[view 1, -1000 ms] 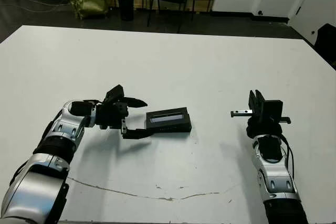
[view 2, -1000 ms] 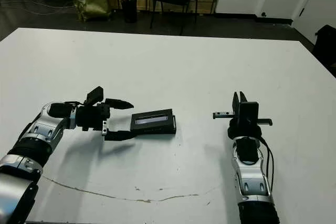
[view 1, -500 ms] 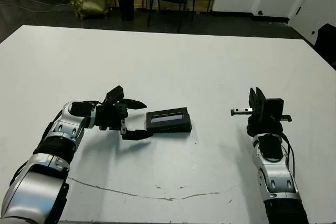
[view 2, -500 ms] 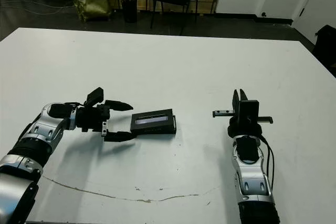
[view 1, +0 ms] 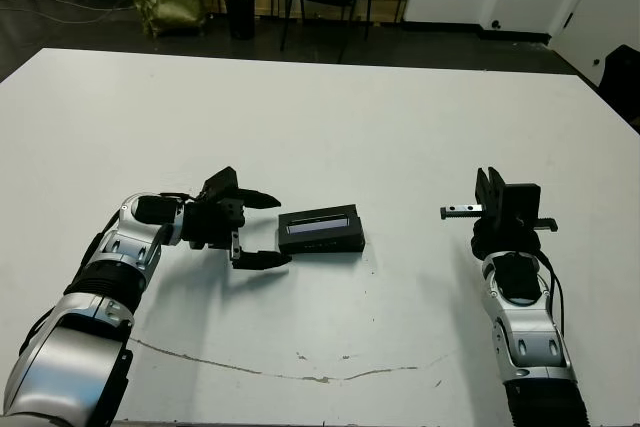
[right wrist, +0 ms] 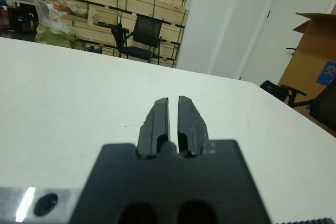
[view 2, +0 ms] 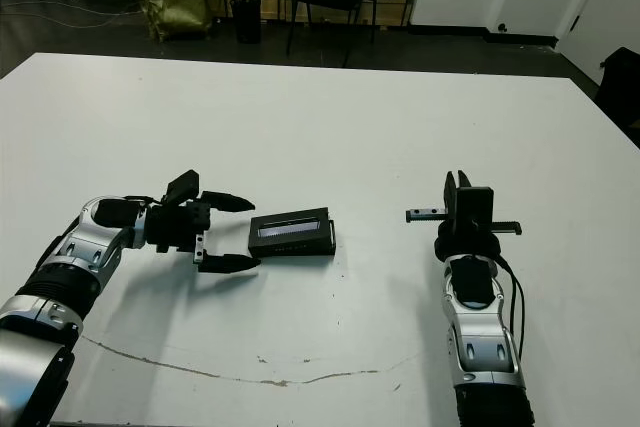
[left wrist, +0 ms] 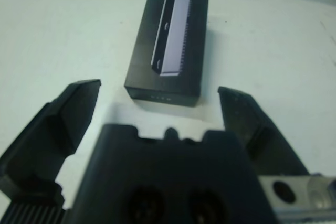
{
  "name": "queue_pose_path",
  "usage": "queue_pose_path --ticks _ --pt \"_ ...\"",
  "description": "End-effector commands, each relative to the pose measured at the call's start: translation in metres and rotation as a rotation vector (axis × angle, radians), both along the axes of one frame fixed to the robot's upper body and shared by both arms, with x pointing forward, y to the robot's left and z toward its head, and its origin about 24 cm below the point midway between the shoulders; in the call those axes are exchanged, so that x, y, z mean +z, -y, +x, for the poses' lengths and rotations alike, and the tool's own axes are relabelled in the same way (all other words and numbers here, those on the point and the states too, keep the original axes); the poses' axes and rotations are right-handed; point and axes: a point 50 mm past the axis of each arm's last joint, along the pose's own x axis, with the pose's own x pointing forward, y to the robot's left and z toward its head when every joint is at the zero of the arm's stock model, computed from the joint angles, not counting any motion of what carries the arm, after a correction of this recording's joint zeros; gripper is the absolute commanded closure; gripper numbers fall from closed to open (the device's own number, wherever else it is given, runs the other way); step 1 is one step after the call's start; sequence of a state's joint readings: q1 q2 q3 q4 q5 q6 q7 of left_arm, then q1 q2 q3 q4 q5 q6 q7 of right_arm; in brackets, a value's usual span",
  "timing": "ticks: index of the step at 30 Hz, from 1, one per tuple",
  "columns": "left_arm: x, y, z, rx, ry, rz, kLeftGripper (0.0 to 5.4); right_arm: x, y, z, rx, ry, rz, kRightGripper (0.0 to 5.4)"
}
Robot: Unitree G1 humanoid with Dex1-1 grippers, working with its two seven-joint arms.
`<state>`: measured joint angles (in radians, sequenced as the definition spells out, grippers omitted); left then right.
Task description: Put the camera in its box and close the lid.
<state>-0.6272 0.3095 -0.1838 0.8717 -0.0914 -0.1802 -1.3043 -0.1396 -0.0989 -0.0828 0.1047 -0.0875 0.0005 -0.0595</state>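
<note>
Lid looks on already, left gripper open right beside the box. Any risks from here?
1. The open left gripper sits just off the box's end; the lower fingertip may nudge the closed box across the table.
2. Whether the lid is fully seated cannot be seen.
3. The right gripper, shut and apart, cannot steady the box.

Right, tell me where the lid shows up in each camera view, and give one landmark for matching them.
Left eye view: the lid lies near the centre, just off the open left gripper.
Right eye view: slightly left of centre.
Left wrist view: upper middle, beyond the spread fingers.
Right wrist view: not in it.
Shared landmark: the lid's pale stripe.
</note>
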Motion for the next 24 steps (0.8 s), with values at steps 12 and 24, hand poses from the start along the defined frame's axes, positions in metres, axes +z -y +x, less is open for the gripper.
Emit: queue_pose_path --ticks 12,24 --pt "-0.009 0.010 0.001 -0.030 -0.026 0.013 0.01 -0.003 0.004 -0.003 -0.013 -0.035 -0.004 5.40" --pt "-0.016 0.012 0.001 0.005 -0.125 -0.015 0.61 -0.004 0.004 -0.003 -0.009 -0.026 -0.002 5.40"
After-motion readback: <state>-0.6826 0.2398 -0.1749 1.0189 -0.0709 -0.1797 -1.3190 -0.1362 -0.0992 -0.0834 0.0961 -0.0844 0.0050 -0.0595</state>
